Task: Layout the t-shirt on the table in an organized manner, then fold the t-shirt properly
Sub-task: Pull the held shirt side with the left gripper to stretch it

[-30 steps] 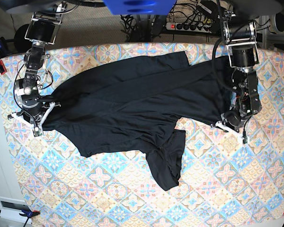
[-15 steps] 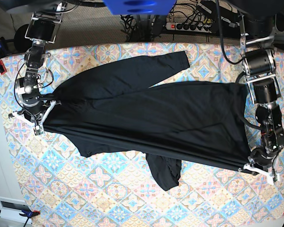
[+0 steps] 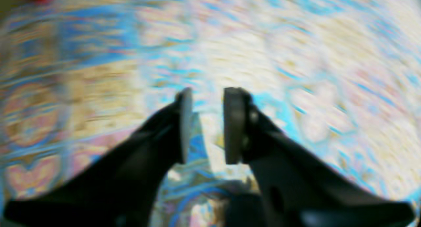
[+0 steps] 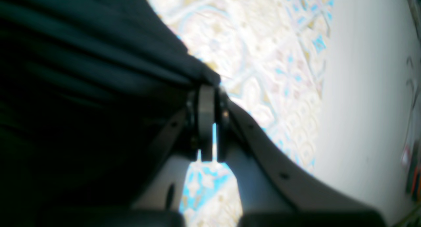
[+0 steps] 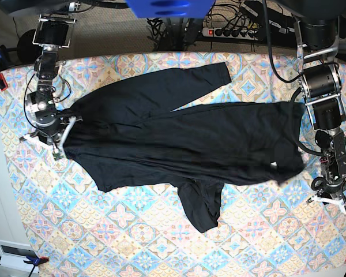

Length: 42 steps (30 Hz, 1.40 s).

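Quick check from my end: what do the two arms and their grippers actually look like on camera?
Both arms are black, built from chunky cylindrical joints with bare black cables looping alongside. The left gripper and the right gripper each carry a white bracket at the wrist. Up close, the left gripper's fingers are black, tapering to flat grey pads; the right gripper's fingers look the same, with small screw holes.

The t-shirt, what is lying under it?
Under the t-shirt only the patterned table shows around its edges. Whatever the black fabric covers cannot be seen.
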{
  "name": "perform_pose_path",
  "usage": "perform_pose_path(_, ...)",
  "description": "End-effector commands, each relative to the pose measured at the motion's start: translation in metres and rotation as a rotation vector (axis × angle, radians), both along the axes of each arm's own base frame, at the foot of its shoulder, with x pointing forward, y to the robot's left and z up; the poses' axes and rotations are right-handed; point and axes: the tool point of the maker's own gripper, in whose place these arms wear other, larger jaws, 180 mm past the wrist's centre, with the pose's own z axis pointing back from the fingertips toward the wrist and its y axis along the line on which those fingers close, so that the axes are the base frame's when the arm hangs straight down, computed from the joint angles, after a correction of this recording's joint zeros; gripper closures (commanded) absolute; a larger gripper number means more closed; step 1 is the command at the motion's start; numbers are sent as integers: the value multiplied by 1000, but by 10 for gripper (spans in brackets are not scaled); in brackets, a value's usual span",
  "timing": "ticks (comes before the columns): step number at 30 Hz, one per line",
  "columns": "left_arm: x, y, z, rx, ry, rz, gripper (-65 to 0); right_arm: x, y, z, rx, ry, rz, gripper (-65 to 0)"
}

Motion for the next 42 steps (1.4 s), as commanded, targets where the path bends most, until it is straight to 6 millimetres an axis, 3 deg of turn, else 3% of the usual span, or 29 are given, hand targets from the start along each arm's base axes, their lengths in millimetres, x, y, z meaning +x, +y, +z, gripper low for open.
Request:
perform_pose_path(1, 13, 4, 29, 26, -70, -13, -209, 10, 0, 16, -21, -50, 15, 0)
perform_pose_path(7, 6, -17, 9, 75, -10, -95, -269, 13, 7, 15, -20, -48, 36, 0)
perform_pose_path(10, -18, -41, -1, 68, 41, -178, -270, 13, 7, 13, -19, -44, 35, 0)
perform_pose_path(15, -80, -91, -20, 39, 111, -353, -270, 13, 7, 13, -18, -42, 34, 0)
perform_pose_path(20, -124, -105, -59, 17, 214, -396, -270, 13, 7, 13, -18, -44, 35, 0)
perform_pose_path(23, -136, -112, -73, -2, 246, -406, -270, 13, 8, 14, -17, -46, 36, 0)
perform_pose_path(32, -149, -163, -103, -18, 326, -543, -252, 11, 8, 14, -18, -45, 37, 0)
perform_pose_path(39, -185, -154, -108, 15, 378, -570, -14, 14, 9, 22, -23, -70, 42, 0)
perform_pose_path(42, -202, -129, -102, 45, 396, -534, 0, 15, 10, 25, -24, -76, 42, 0)
